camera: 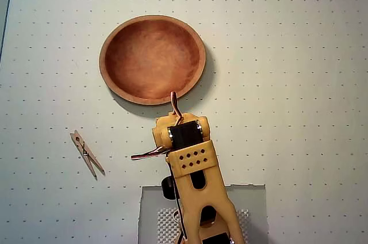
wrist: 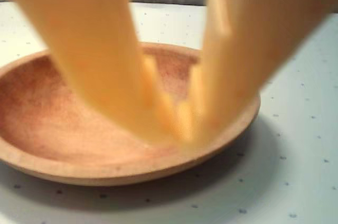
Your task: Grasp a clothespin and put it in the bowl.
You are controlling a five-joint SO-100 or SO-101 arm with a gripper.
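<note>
Overhead view: the small pale wooden spring clothespin (camera: 87, 153) lies flat on the dotted white table (camera: 299, 111), well apart from the round reddish-brown wooden bowl (camera: 109, 77) — below and left of it, long axis running upper-left to lower-right. The yellow two-finger gripper (wrist: 182, 121) hangs just short of the bowl's near rim, so the pin lies off to its left. Wrist view — blurred fingertips nearly together, nothing between them.

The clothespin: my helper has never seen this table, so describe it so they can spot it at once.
In the overhead view, start at the round wooden bowl on the dotted white table. Look below and left of it, left of the yellow arm. The clothespin lies there alone, a small pale wooden clip, set diagonally.
</note>
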